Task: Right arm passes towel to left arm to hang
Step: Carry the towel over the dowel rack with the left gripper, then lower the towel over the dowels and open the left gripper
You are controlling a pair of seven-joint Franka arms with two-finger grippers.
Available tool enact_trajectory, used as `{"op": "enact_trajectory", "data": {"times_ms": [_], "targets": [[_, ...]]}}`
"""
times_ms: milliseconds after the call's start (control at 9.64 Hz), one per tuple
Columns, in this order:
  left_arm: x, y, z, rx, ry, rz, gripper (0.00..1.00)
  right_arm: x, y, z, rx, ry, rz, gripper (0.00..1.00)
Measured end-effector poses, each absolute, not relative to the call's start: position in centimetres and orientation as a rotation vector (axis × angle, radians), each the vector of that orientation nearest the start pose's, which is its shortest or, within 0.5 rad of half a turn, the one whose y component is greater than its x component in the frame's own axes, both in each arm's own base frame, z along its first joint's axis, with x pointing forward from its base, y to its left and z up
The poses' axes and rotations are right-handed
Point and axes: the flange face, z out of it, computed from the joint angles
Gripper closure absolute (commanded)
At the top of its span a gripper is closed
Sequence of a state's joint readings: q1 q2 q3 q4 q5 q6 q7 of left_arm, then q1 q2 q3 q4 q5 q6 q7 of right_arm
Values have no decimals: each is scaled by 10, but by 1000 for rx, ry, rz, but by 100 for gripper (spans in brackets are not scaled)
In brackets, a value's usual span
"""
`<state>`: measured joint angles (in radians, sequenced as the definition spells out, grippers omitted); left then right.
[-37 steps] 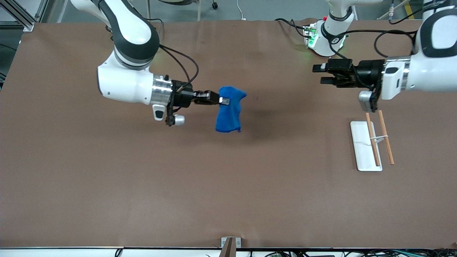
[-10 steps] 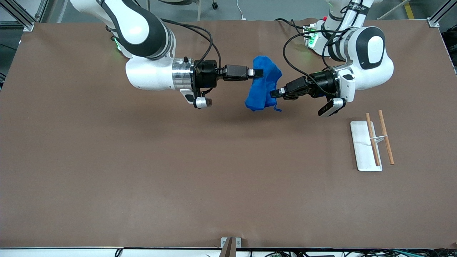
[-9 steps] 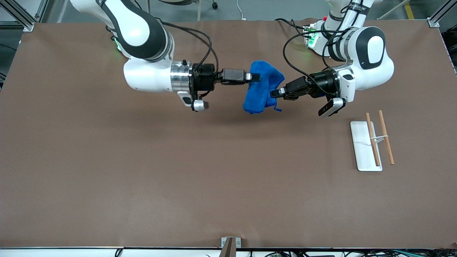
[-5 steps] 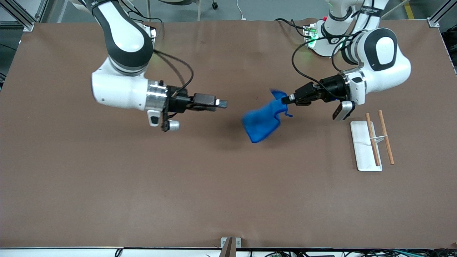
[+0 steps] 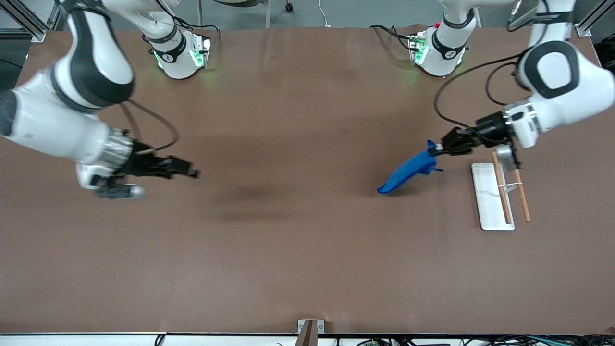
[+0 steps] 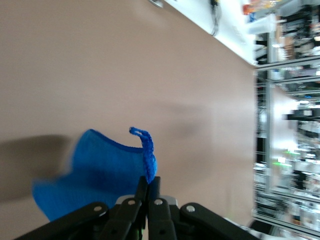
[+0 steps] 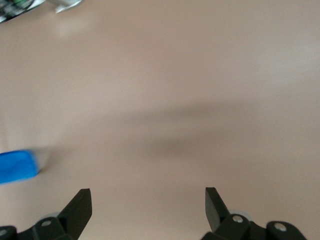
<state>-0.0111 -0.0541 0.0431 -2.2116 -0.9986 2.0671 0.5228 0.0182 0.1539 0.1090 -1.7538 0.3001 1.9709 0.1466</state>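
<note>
The blue towel hangs slanted from my left gripper, which is shut on its corner, in the air beside the white rack tray. In the left wrist view the towel trails from the closed fingertips, its hanging loop sticking up. My right gripper is open and empty, high over bare table toward the right arm's end. In the right wrist view its two fingers stand wide apart, and a bit of the towel shows far off.
The white rack tray carries two wooden rails joined by a thin wire, lying lengthwise at the left arm's end. Both arm bases stand along the table's farther edge. A small bracket sits at the table's near edge.
The right gripper let go of the towel and drew back toward its end of the table. The left gripper took the towel and carried it toward the rack tray.
</note>
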Motion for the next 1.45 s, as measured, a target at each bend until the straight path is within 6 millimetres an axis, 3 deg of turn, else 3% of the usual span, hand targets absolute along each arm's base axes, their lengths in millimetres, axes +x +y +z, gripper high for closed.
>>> {"op": "enact_trajectory", "data": {"times_ms": [207, 415, 622, 726, 933, 1037, 1244, 1348, 1452], "targets": [[523, 72, 427, 2358, 175, 275, 100, 605, 40, 512, -2997, 203, -135, 0], [514, 149, 438, 2484, 132, 358, 100, 593, 11, 549, -3087, 218, -151, 0], [516, 217, 453, 2603, 171, 390, 100, 570, -12, 604, -3114, 245, -115, 0], [524, 248, 455, 2637, 193, 358, 100, 556, -26, 643, -3123, 214, -110, 0], [548, 270, 439, 2709, 103, 323, 99, 543, -47, 684, -3128, 217, -138, 0], [560, 272, 415, 2735, 50, 282, 98, 541, -62, 686, -3128, 253, -135, 0], [568, 270, 396, 2755, 36, 250, 92, 542, -72, 675, -3130, 259, -73, 0], [569, 272, 391, 2759, 30, 241, 73, 547, -70, 670, -3138, 247, -69, 0], [567, 275, 386, 2763, 1, 238, 2, 552, -68, 663, -3145, 238, -76, 0]]}}
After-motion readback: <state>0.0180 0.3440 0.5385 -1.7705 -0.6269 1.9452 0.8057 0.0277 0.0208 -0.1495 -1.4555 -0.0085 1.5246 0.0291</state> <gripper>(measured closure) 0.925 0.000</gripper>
